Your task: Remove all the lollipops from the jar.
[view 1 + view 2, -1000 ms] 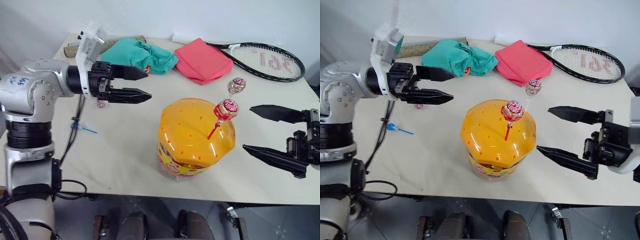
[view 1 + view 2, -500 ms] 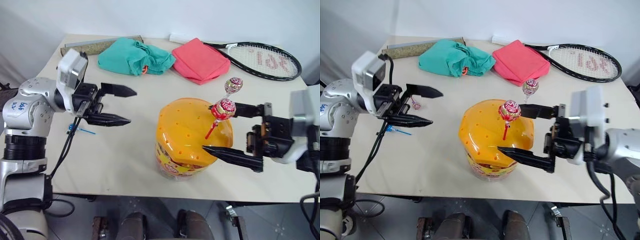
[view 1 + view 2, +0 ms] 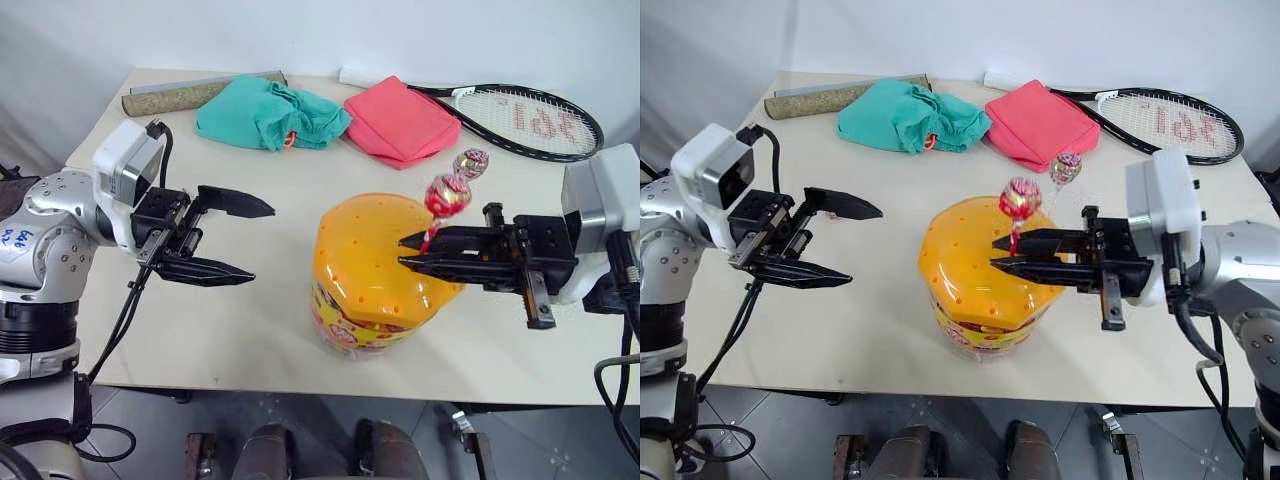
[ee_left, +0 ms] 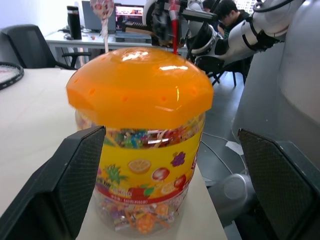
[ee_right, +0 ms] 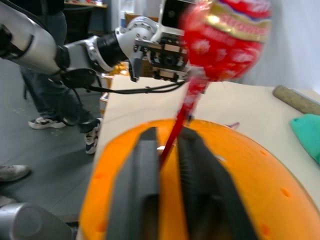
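Right now the jar (image 3: 378,275) stands at the centre of the frame on the surface (image 3: 260,320), its orange lid (image 3: 375,250) on. Two lollipops rise from the lid's upper right – a red lollipop (image 3: 446,196) and a pink one (image 3: 471,163) behind it. From the right, the right gripper (image 3: 408,252) is closing on the red lollipop's stick. At left, the left gripper (image 3: 250,240) hangs wide open, holding nothing – well apart from the jar.
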Tool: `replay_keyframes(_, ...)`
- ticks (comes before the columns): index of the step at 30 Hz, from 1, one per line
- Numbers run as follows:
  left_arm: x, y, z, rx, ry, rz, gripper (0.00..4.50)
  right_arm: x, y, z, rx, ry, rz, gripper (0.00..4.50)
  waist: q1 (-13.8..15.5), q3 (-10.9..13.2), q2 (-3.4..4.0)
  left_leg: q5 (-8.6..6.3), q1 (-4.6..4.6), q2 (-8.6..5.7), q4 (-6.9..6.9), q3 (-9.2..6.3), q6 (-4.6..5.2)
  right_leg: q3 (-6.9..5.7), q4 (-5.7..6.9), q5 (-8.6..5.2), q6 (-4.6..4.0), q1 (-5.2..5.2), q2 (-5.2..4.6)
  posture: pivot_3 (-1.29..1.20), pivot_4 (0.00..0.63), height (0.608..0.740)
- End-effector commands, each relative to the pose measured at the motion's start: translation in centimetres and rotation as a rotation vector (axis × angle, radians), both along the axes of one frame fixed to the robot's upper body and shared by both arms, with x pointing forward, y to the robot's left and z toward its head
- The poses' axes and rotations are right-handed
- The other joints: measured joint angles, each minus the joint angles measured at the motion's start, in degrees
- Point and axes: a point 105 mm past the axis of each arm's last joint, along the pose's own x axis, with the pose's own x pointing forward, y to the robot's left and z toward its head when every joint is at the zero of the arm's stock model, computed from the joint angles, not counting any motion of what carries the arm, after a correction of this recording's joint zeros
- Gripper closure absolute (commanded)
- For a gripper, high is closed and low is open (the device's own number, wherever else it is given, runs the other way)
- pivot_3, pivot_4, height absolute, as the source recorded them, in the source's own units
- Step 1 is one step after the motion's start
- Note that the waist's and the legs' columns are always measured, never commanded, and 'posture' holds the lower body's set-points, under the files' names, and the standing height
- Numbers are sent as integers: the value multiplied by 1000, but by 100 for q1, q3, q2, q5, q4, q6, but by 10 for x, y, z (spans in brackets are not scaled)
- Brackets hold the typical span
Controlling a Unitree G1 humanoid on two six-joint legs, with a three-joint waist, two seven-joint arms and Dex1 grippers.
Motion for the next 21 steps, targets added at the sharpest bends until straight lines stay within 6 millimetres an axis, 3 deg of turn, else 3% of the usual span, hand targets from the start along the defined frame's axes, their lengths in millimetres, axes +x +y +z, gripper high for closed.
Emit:
replay_keyframes(1,-8,-3,8,-27,-38,-22,0,-7,-4,19,43,-57,5,4476,-2,0,0,0,0,0,0,0,0,0,0,0,0,0,0,0,150,740)
replay_keyframes(11,7,4,5,-15,-45,22,0,-12,-21,50,139,-135,-75,4476,4,0,0,-1,0,0,0,2,-1,-1,-1,0,0,0,1,0,150,740)
replay_keyframes(13,14,9,2,6,-51,45,0,-8,-35,62,151,-164,-184,4476,9,0,0,-1,0,0,0,2,-1,-1,-1,0,0,0,1,0,150,740)
replay_keyframes(17,25,12,3,16,-62,54,0,4,-88,77,142,-213,-484,4476,46,-1,-3,-2,-4,-4,0,4,0,-3,-5,0,0,0,1,0,150,740)
replay_keyframes(19,29,12,4,18,-68,53,0,7,-104,75,131,-191,-578,4476,62,-2,-4,-3,-4,-4,0,5,2,-2,-4,0,1,1,0,0,150,740)
replay_keyframes(21,30,12,2,18,-58,37,0,21,-132,53,62,-51,-754,4476,54,-2,-3,-3,-3,-4,-1,9,2,-2,-6,1,1,0,1,0,150,740)
